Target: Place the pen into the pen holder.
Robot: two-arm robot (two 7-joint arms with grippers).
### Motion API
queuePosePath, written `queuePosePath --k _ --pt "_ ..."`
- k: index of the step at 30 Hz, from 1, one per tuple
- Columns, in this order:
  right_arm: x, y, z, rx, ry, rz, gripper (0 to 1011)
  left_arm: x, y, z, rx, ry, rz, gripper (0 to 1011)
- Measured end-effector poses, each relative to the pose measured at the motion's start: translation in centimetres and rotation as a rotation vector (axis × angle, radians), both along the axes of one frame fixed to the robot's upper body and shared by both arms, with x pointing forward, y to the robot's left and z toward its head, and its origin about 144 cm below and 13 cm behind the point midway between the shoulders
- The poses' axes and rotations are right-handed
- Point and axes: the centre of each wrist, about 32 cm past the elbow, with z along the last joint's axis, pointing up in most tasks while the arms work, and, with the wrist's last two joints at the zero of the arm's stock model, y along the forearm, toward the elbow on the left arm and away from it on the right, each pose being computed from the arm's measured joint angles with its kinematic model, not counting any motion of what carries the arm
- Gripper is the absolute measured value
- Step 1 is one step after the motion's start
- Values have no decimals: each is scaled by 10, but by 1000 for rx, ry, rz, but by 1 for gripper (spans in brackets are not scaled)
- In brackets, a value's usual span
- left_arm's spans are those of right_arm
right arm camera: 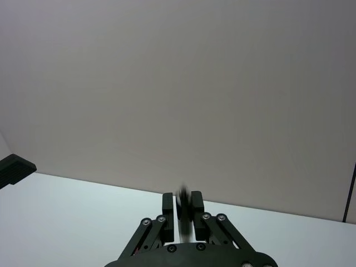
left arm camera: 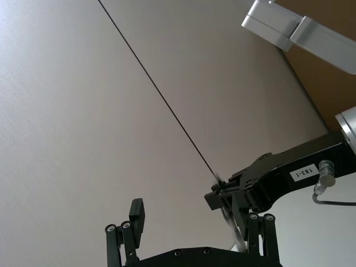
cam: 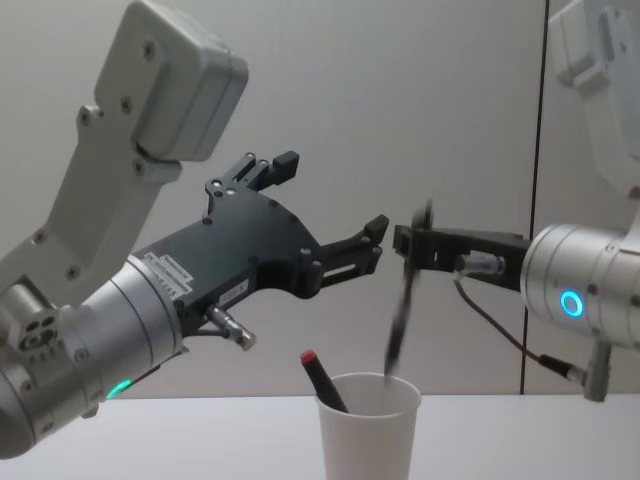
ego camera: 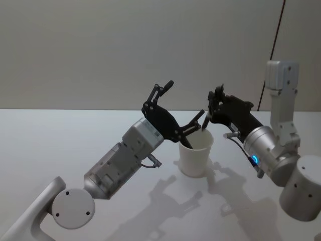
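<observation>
A pale wall stood behind the white table (ego camera: 60, 140), where the pen holder (ego camera: 196, 153) sat upright near the middle. The right gripper (cam: 404, 241) hung just above the cup's rim at about 1 o'clock, its fingers letting go of a dark pen (cam: 403, 305) that slanted down, its blurred lower end seemingly at the rim. The left gripper (cam: 330, 205) hovered at 11 o'clock of the cup with its fingers spread apart, holding nothing. A second pen with a red end (cam: 320, 378) leaned inside the cup
</observation>
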Motion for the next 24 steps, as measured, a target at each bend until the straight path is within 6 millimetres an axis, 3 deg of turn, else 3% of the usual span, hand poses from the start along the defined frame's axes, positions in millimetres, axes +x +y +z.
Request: queuePosePath --k 10,21,24 --pt "3 3 -7 -1 2 8 430 0 0 0 0 0 0 1000" --pt "4 3 -11 2 0 8 806 0 0 0 0 0 0 999" --pt "4 3 -11 3 -1 7 863 0 0 0 0 0 0 1000"
